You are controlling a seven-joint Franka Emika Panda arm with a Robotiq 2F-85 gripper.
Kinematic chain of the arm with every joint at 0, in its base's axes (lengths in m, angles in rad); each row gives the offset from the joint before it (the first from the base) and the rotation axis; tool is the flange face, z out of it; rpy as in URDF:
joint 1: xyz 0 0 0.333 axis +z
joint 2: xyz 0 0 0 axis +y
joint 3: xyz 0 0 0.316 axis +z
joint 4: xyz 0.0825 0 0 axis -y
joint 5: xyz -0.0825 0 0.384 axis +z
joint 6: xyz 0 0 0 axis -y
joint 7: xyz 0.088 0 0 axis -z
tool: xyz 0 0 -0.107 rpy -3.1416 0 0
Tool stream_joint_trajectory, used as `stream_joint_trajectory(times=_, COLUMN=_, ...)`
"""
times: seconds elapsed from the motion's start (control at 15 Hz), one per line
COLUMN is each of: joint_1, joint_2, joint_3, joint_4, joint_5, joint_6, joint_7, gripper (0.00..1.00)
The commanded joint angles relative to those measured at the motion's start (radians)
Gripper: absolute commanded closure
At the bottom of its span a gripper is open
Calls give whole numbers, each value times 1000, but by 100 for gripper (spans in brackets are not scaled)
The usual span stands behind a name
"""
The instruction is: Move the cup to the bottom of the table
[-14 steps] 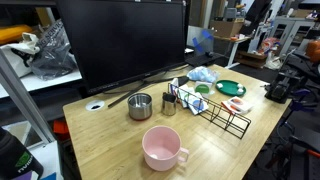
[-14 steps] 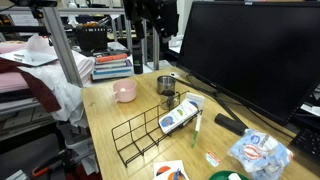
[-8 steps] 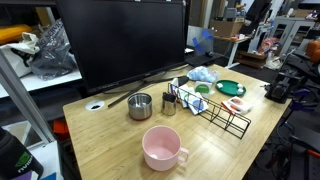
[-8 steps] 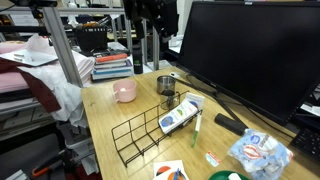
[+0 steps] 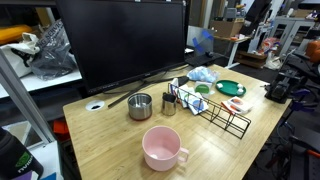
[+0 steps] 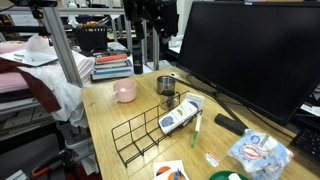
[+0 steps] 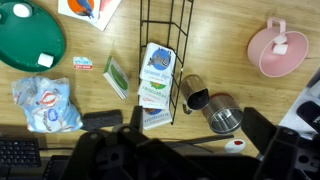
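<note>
The small steel cup (image 5: 169, 103) stands near the table's middle, between the wider steel pot (image 5: 140, 105) and the wire rack (image 5: 216, 111). It also shows in the other exterior view (image 6: 171, 100) and in the wrist view (image 7: 193, 95), dark inside. The light wood table (image 5: 110, 145) holds everything. My gripper (image 7: 195, 128) is open and empty, high above the cup and pot, touching nothing. Its dark fingers frame the lower edge of the wrist view.
A large pink mug (image 5: 162, 148) stands near the table's front edge. A round pot (image 7: 222, 115) sits beside the cup. A big black monitor (image 5: 120, 40) lines the back. A green plate (image 5: 230, 88), packets and a box (image 7: 155, 72) lie around the rack.
</note>
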Motion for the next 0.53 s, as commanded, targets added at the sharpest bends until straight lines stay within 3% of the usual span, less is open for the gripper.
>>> stream_joint_trajectory(times=0.0, joint_1=-22, joint_2=16, joint_3=25, joint_4=-16, joint_5=-28, joint_6=70, joint_7=3, gripper=0)
stream_joint_trajectory(times=0.47, joint_1=-23, joint_2=81, joint_3=64, joint_4=-44, joint_5=-131, joint_6=135, joint_7=5, gripper=0)
